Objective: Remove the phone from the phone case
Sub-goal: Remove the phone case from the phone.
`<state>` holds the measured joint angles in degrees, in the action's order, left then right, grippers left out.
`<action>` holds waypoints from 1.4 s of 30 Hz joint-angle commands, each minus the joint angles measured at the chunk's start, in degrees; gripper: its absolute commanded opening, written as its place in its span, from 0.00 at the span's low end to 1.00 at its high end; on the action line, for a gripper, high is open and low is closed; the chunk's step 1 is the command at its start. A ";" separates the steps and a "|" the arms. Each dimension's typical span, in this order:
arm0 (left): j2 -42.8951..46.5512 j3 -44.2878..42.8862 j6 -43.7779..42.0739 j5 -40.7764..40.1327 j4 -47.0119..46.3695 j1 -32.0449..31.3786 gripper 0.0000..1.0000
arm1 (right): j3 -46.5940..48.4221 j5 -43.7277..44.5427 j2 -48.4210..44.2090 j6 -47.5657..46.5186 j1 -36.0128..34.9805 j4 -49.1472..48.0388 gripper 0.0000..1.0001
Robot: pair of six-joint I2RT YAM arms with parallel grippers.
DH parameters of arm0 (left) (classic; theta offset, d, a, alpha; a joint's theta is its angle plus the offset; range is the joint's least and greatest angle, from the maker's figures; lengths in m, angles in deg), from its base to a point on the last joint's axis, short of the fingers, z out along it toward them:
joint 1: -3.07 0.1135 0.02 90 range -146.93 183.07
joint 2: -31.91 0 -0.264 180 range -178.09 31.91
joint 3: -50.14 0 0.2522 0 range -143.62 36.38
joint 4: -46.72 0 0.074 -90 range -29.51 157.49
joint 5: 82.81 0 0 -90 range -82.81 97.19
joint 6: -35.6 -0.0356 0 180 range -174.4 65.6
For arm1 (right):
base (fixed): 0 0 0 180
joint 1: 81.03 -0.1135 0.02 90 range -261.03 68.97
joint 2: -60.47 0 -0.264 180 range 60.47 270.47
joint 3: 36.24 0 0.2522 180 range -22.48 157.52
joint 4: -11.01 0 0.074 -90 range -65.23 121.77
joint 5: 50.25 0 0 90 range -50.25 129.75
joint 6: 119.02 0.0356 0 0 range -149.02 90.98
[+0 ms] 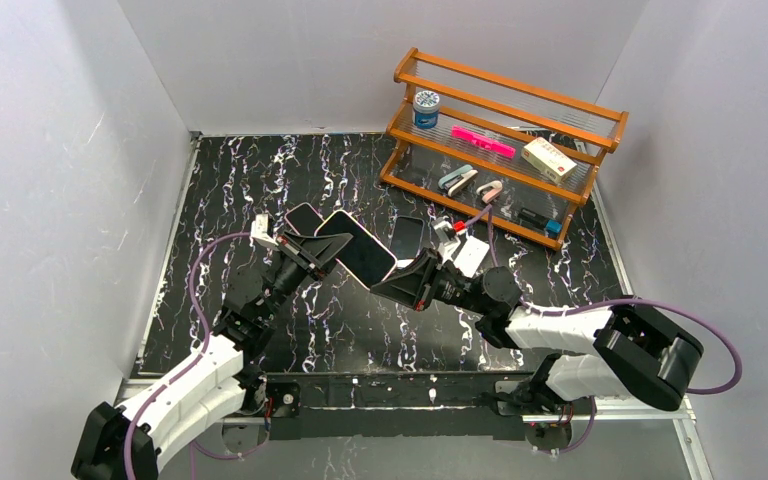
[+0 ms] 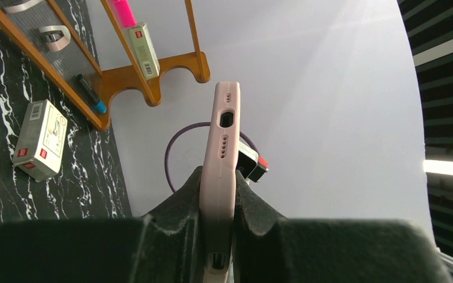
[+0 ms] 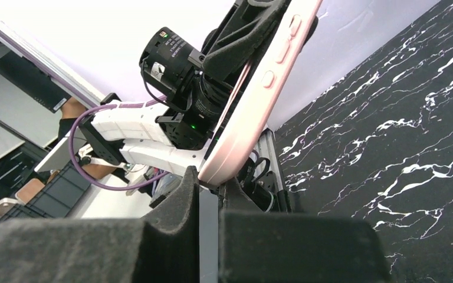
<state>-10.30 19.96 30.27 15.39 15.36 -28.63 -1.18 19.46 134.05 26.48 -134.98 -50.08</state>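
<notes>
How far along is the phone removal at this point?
Done: cased phone lifted off the table, left gripper clamped across the pink case. In hand: right gripper shut at the case's corner. Left: the phone still sits inside it.

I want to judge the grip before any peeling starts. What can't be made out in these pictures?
1. Left wrist view: the phone case shows end-on only, and the left fingers cover its lower part.
2. Right wrist view: the right fingers hide the clamped corner, so grip depth is unclear.
3. Top view: the seam between phone and case is too small to see.
</notes>
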 commanded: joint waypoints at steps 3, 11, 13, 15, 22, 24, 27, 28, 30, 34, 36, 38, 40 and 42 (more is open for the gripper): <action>-0.50 0.00 5.60 1.62 -1.09 -0.20 0.00 | 2.72 -0.18 -0.45 -14.73 -0.27 1.13 0.01; 2.34 -0.42 7.05 3.00 4.40 -0.20 0.00 | 5.39 -3.18 -2.83 -32.11 -0.16 11.26 0.01; 2.83 -0.21 7.49 3.04 4.99 -0.20 0.00 | 6.61 -4.55 -3.12 -35.06 -0.12 14.15 0.01; 3.14 -0.26 7.53 3.18 5.37 -0.20 0.00 | 7.79 -6.56 -3.30 -37.66 -0.13 16.18 0.01; 2.59 -1.65 6.04 4.50 8.78 -0.20 0.00 | 12.16 -10.96 -3.25 -45.29 -0.11 25.82 0.01; 2.51 -1.95 4.99 4.62 9.48 -0.20 0.00 | 13.24 -10.43 -3.19 -46.29 -0.07 29.02 0.01; 2.38 -3.20 1.62 4.88 12.02 -0.20 0.00 | 11.57 -10.16 -4.23 -45.15 0.83 29.43 0.01; 2.32 -3.68 -0.02 5.05 12.81 -0.18 0.00 | 10.74 -9.92 -4.92 -44.45 1.10 29.18 0.01; 1.88 -5.32 -5.15 5.80 15.24 -0.05 0.00 | 8.77 -9.27 -6.63 -42.99 1.71 29.60 0.05; 0.54 -10.65 -17.69 8.75 23.82 0.64 0.00 | 5.06 -12.40 -10.44 -39.44 5.41 32.64 0.30; -0.35 -13.53 -24.21 10.66 27.96 0.93 0.00 | 2.87 -16.17 -12.48 -36.80 8.73 32.68 0.36; -1.48 -17.39 -31.10 11.92 34.27 1.02 0.00 | 1.19 -18.96 -14.23 -34.08 12.12 33.24 0.38; -2.34 -20.75 -36.64 13.56 39.30 1.03 0.00 | 1.36 -22.39 -15.62 -33.58 13.69 36.01 0.44; -2.88 -22.59 -40.66 15.61 41.39 1.03 0.00 | 2.10 -25.67 -16.40 -33.84 13.92 38.17 0.52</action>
<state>-13.06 3.37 3.54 25.08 49.92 -27.78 0.31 1.88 119.73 -9.32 -121.91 -14.23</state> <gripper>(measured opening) 0.149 0.462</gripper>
